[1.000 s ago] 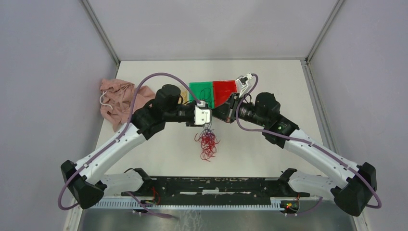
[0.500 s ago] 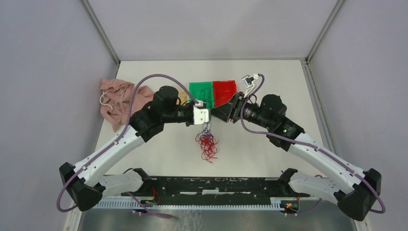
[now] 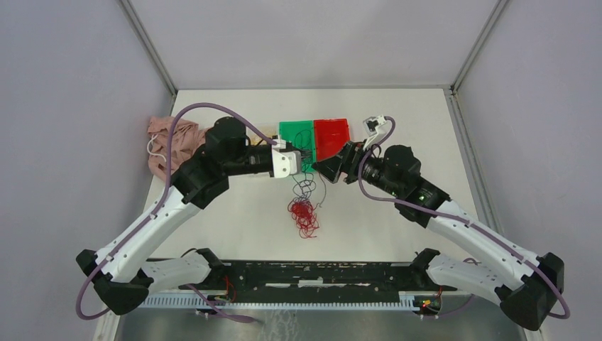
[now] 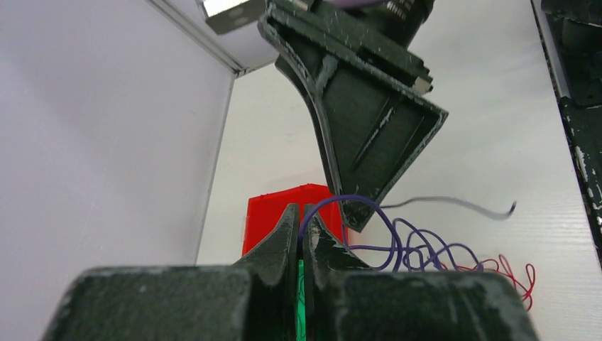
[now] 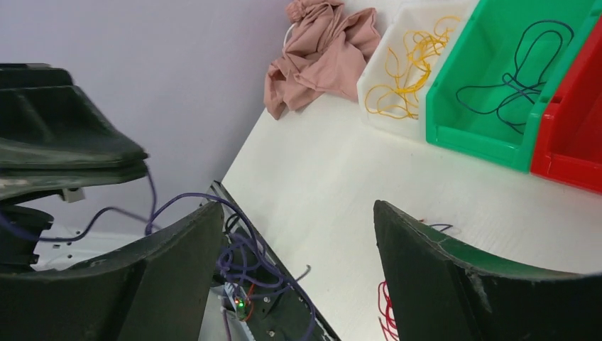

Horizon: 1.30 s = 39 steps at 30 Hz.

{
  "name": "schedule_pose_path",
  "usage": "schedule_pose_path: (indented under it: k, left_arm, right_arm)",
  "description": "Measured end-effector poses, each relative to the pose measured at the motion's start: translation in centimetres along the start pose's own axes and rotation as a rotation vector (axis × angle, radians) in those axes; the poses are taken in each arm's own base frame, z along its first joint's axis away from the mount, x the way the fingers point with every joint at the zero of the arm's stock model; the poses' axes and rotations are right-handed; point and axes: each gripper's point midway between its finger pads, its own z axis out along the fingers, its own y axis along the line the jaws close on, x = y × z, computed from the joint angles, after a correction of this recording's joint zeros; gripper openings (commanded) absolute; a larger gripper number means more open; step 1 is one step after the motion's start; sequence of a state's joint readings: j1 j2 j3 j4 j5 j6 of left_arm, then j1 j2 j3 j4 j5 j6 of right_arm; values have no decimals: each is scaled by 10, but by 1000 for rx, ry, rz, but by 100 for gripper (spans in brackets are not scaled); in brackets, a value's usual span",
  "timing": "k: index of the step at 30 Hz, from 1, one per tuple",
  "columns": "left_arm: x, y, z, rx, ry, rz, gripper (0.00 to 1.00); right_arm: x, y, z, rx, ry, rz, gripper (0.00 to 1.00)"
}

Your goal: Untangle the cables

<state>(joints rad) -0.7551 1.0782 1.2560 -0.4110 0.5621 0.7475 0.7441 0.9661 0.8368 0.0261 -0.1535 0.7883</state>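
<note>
The thin dark purple cords look light, limp and springy. I judge they will slip unless pinched on a single strand, clear of the knot. My left gripper is clamped together on one purple loop above the white table, and the lower coils trail toward the red tangle of cords lying there. My right gripper stands wide apart just beside it, holding nothing. A purple strand passes one finger, but I cannot tell if it touches.

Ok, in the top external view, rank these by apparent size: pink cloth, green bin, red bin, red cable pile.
1. pink cloth, largest even though partly hidden.
2. green bin, red bin and red cable pile: similar spread, too close to rank.
</note>
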Motion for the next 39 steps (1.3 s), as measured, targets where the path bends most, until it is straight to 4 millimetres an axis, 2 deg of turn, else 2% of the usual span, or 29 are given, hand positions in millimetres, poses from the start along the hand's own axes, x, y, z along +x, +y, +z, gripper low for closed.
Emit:
schedule_pose_path:
  k: [7, 11, 15, 20, 23, 28, 31, 34, 39]
  left_arm:
    - [-12, 1, 0, 9, -26, 10, 3]
    - [-17, 5, -1, 6, -32, 15, 3]
    - [-21, 8, 1, 4, -38, 20, 3]
    - [-29, 14, 1, 0, -46, 26, 3]
    - [-38, 19, -4, -7, -53, 35, 3]
    - [-50, 26, -13, -28, -61, 83, 3]
    - [-56, 29, -22, -50, -61, 118, 3]
    - [-61, 30, -30, -66, -64, 152, 3]
    - [-63, 33, -39, -91, -52, 197, 3]
  right_arm:
    - [11, -4, 13, -14, 41, -13, 85]
    - [10, 3, 15, -45, 35, -17, 78]
    - [10, 10, 20, -89, 23, -9, 52]
    - [22, 1, 26, -69, 48, 17, 17]
    - [27, -13, 26, -14, 46, 16, 7]
    - [34, -48, 14, 133, 17, -3, 7]
    - [40, -68, 4, 216, 8, -16, 16]
    - [42, -83, -3, 277, 2, -31, 20]
    - [45, -98, -14, 342, -6, -53, 19]
